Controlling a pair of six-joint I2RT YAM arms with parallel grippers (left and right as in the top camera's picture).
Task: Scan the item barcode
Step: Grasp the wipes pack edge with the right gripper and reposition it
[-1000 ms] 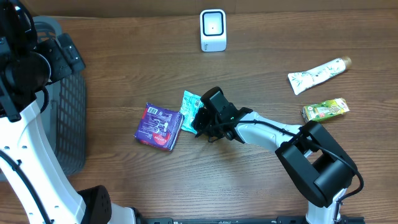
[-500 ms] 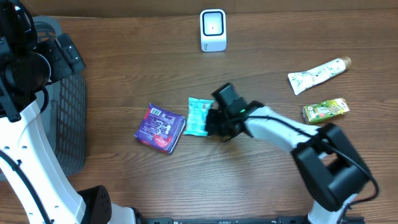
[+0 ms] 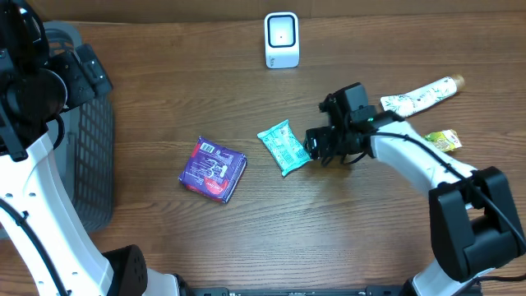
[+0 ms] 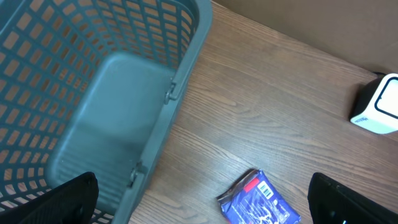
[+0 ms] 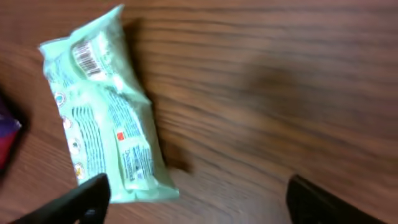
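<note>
Overhead, you have one basket [image 3: 92, 148] at the left; the left wrist view shows its mesh walls and floor. Four items lie on the table: one green packet [image 3: 284, 146] mid-table with its barcode up, one purple packet [image 3: 214, 168] left of it, and one tube [image 3: 417, 99] and one carton [image 3: 444, 140] at the right. One scanner [image 3: 281, 39] stands at the far edge. Your right gripper [image 3: 316, 145] sits just right of the green packet, fingers spread, gripping nothing. Your left gripper [image 4: 208, 199] hangs by the basket, fingers wide apart.

The packet [image 3: 284, 147] is teal, the pouch [image 3: 213, 168] purple, the basket [image 3: 97, 164] grey.
</note>
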